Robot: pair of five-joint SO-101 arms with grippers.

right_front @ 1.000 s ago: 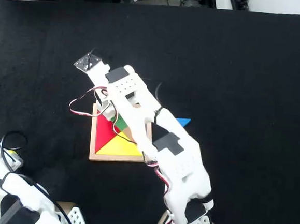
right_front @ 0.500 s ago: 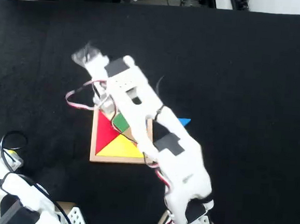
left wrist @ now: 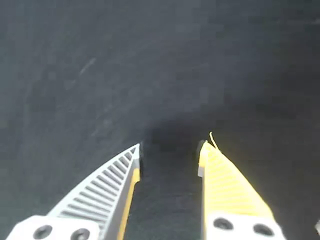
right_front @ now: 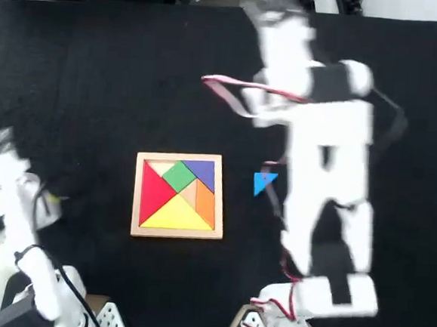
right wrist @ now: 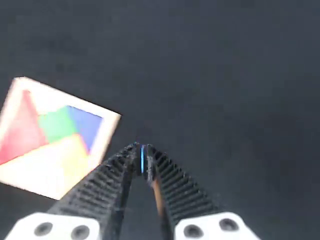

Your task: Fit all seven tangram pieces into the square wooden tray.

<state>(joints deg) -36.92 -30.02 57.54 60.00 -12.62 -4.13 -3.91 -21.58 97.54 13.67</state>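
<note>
so on the far left the left arm (right_front: 8,192) sits at the edge of the black table (right_front: 96,86), and the left gripper (left wrist: 170,147) has its claw parted a fair bit with nothing in it, just bare table under it. Middle-ish is the square wooden tray (right_front: 176,234), lying flat with six pieces in it: red triangle (right_front: 152,192), yellow triangle (right_front: 176,215), green square (right_front: 179,175), purple-blue triangle (right_front: 203,171), orange piece (right_front: 206,200) and a small tan one (right_front: 189,195). Just right of the tray, not touching, the blue triangle (right_front: 263,183) lies on the table. Further right the right arm (right_front: 328,164) stretches toward the far edge. The right gripper (right wrist: 142,149) is pinched almost together, holding nothing, a blue sliver showing through the slit
</note>
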